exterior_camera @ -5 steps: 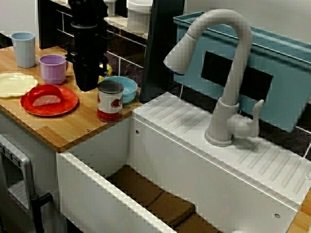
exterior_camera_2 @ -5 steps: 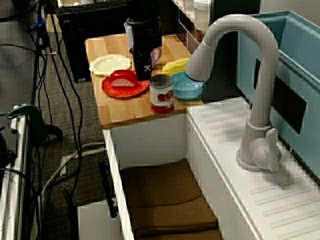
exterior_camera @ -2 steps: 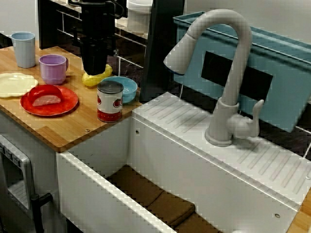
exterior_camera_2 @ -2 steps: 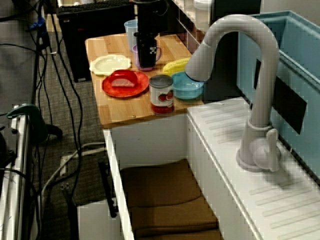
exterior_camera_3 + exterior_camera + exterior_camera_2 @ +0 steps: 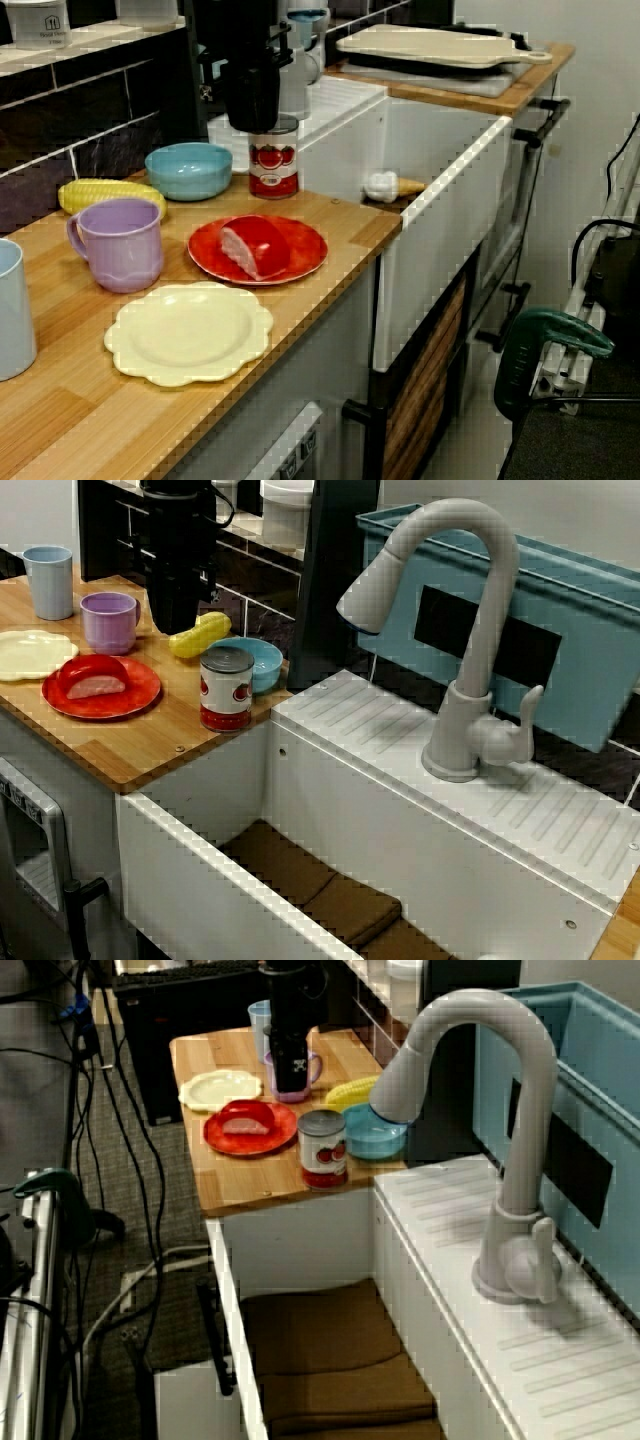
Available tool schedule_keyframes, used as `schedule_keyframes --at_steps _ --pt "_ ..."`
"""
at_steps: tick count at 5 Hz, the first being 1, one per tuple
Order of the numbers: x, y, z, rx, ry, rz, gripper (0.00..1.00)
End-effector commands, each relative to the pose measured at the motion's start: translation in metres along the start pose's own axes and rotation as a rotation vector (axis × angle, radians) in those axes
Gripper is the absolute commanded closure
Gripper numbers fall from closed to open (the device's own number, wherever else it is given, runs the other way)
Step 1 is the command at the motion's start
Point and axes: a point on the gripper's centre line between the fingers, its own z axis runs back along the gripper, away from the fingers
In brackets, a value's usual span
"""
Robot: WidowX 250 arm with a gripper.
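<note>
Wooden worktop (image 5: 140,738) meets a white sink (image 5: 200,845) at one end, with dark wall tiles (image 5: 258,585) along its back edge. The black pincer (image 5: 172,620) hangs above the worktop, between the red plate and the can, seemingly touching neither. It is clenched. Grey carpet (image 5: 150,1200) covers the floor.

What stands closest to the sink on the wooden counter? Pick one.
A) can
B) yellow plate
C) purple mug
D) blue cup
A: the can stands at the counter corner next to the sink, just in front of the bowl.
</note>
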Motion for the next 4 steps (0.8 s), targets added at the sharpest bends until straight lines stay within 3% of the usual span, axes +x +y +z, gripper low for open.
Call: schedule_keyframes --at_steps 1,3,4 --pt "0.027 0.003 0.015 0.116 -0.163 0.004 1.00" --pt "0.042 0.001 0.002 0.159 -0.180 0.020 1.00" --pt "0.044 -0.005 -0.002 0.145 -0.156 0.017 1.00"
